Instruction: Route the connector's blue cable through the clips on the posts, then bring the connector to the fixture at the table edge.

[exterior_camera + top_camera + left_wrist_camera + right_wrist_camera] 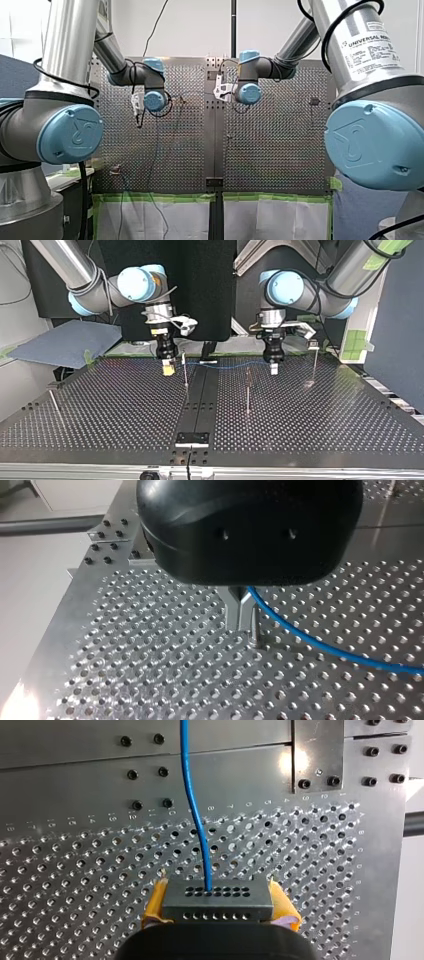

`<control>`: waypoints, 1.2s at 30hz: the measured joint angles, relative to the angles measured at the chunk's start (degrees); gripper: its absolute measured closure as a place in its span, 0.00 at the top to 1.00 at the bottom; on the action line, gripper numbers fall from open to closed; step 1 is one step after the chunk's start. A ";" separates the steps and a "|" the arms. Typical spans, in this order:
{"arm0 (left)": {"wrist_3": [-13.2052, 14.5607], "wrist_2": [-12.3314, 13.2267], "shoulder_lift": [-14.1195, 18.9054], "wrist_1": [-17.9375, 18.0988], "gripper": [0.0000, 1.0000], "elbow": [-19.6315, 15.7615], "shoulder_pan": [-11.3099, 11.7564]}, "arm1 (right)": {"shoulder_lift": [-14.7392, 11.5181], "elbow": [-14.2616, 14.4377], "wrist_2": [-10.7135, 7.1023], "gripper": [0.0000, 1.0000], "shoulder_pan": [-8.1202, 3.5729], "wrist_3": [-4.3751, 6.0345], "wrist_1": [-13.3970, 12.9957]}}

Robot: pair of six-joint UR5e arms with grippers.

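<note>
The perforated metal table [325, 430] is crossed down its middle by a dark strip, and both arms reach down to its far side in the top view. At that view's left, my right gripper [168, 368] clamps its yellow pads [155, 906] on the two ends of a dark grey rectangular connector block with rows of small holes [217, 895], just above the table. A thin blue cable [192, 800] leaves the block's top face. In the top view it runs rightward, low over the table, to my left gripper [241, 614], whose narrow metal fingers are pinched together on it close to the surface. The cable passes a thin upright metal post [185, 371] near the right gripper; I cannot tell whether it sits in a clip there. Two more slim posts [247, 392] [314, 365] stand nearer and further right. A black fixture plate [192, 438] sits at the near edge, well apart from the connector.
</note>
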 joint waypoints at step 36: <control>1.66 0.86 -3.14 -0.54 0.00 2.09 0.40 | 1.50 0.07 -0.90 0.00 -1.08 -0.40 0.96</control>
